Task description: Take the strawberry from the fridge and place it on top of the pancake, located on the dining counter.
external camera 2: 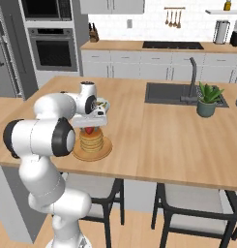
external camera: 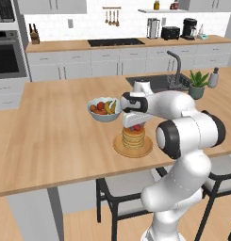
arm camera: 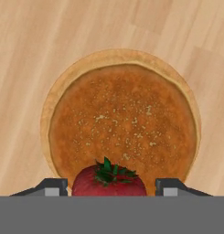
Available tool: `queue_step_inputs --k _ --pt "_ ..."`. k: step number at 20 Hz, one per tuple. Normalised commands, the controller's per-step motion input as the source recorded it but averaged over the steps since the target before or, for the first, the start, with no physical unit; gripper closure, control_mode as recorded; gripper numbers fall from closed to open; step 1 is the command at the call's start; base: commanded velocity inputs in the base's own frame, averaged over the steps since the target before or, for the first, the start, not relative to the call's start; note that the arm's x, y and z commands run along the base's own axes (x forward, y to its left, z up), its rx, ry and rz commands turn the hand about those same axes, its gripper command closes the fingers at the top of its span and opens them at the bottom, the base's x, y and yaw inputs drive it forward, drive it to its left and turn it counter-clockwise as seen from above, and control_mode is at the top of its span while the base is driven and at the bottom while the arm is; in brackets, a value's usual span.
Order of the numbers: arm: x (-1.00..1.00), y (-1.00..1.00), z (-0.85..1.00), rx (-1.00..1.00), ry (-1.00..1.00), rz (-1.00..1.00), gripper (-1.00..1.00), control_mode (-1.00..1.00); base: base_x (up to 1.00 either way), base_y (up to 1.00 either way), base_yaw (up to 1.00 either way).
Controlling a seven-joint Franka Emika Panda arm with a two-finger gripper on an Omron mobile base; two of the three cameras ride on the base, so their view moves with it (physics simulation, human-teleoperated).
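So we're at the drop-off step, I'd say. From the left base view the gripper [external camera: 135, 123] hangs right over the pancake [external camera: 134, 137] stack, which sits near the front edge of the dining counter [external camera: 51, 141], with a fruit bowl [external camera: 104, 109] just behind it; the strawberry [external camera: 136, 127] is a red dot between the fingers, right at the top of the stack. Right base view shows the same thing from the other side: berry directly above the top pancake, can't tell if it's touching. In the hand view the fingers [arm camera: 51, 187] stand spread, a visible gap on each side of the berry, so it's not being pinched. Its leafy cap faces the top of the picture, so the long axis runs roughly flat, tip toward the bottom of the picture. Next move is probably just lifting straight up without nudging it.
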Motion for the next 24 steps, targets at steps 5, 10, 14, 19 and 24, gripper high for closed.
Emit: queue_step_inputs --k 5,10,14,19,24 --pt "0.00 0.00 0.00 0.00 -0.02 0.00 -1.00 -1.00 0.00 0.00 0.00" --pt "0.00 0.00 0.13 0.00 -0.06 0.00 -1.00 -1.00 0.00 0.00 0.00" --pt "-0.24 0.00 0.63 -0.01 -0.14 0.00 -1.00 -1.00 0.00 0.00 0.00" --pt "-0.83 -0.32 0.59 0.05 -0.20 0.00 -1.00 -1.00 0.00 0.00 0.00" --pt "-1.00 -0.83 0.46 0.24 -0.29 0.00 -1.00 -1.00 0.00 0.00 0.00"
